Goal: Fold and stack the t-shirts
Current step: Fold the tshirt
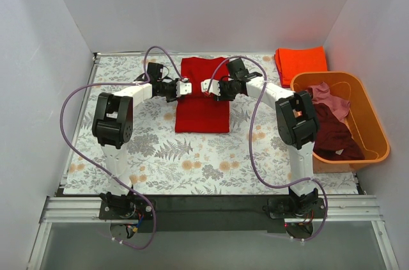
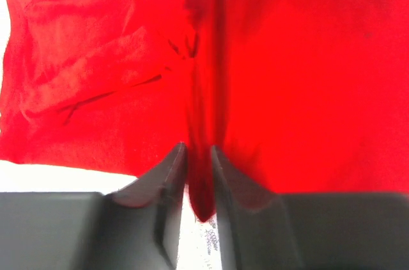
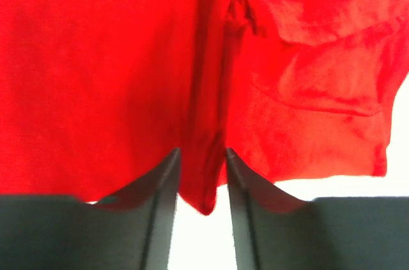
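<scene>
Bright red t-shirt: the bright red t-shirt (image 1: 201, 107) lay flat near the middle of the floral table cover (image 1: 160, 155), towards the far side, folded into a tall rectangle with its long edges roughly straight.
Left gripper: the left gripper (image 1: 185, 88) sat at the shirt's left edge, in the upper half, reaching in from the left.
Left gripper, wrist view: the left gripper (image 2: 198, 151) had its fingers (image 2: 169, 174) close together with a narrow upright ridge of the bright red t-shirt (image 2: 307, 59) loose between them; the cloth filled the gap and its tip hung below the fingertips.
Right gripper: the right gripper (image 1: 208, 86) sat over the upper part of the shirt, just right of its midline, facing the left gripper and near it.
Right gripper, wrist view: the right gripper (image 3: 203, 155) was opening around a raised fold of the bright red t-shirt (image 3: 96, 59); the gap between its fingers (image 3: 163, 180) was somewhat wider than the left's, and the cloth did not fill it.
Orange-red t-shirt: the orange-red t-shirt (image 1: 300, 62) lay folded at the far right corner of the table, apart from the red one.
Orange tub: the orange tub (image 1: 377, 135) stood at the right edge, just in front of the folded orange-red shirt.
Tub contents: a maroon t-shirt (image 1: 329, 132) and a dusty pink t-shirt (image 1: 329, 97) lay crumpled inside, the pink one towards the far end.
</scene>
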You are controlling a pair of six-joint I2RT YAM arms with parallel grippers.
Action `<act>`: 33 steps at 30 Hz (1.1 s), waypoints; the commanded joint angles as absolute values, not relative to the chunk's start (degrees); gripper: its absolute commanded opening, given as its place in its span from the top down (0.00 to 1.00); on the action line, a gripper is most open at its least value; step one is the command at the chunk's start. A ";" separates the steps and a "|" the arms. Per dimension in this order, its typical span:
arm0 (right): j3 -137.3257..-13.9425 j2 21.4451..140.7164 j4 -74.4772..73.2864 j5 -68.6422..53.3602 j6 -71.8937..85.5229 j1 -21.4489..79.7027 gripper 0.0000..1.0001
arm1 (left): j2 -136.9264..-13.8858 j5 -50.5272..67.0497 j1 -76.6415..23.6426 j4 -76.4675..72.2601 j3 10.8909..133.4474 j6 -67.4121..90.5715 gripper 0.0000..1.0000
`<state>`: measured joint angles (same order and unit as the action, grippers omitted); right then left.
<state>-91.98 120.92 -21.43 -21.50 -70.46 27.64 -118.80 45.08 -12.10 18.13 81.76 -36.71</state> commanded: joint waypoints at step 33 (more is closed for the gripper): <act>-68.21 106.26 -21.18 -18.90 -55.55 36.39 0.53 | -97.91 45.71 -16.00 18.46 53.88 -25.22 0.40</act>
<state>-69.12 105.62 -23.35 -20.78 -54.89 36.86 -98.94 46.63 -15.70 21.74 54.81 -21.96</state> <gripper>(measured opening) 0.468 0.593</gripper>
